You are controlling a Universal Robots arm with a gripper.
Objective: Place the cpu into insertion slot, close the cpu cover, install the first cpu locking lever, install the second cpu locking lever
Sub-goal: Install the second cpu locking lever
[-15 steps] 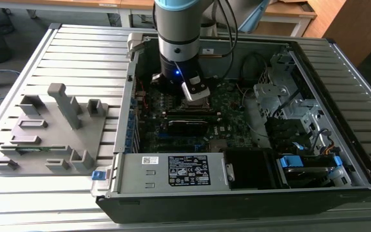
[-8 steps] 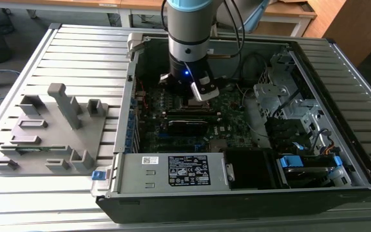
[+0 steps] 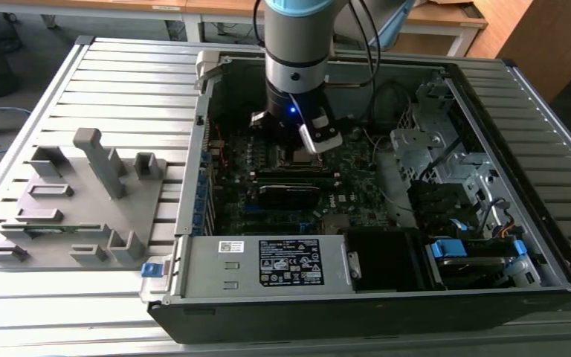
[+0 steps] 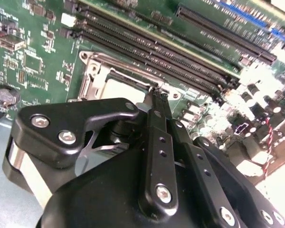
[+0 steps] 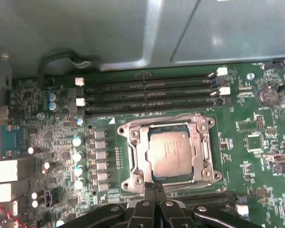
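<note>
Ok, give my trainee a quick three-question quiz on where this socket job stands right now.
1. True or false: the flat square grey-brown metallic cpu sits in the silver-rimmed square insertion slot.
2. Where is the tip of the black gripper in the first wrist view? A) over the long black memory slots B) at the edge of the socket C) above the grey fixture tray outside the case
3. Fill in: the thin silver metal cpu cover frame lies ____ around the chip, which shows through its window.

Key: 1 true; 2 B; 3 down.
</note>
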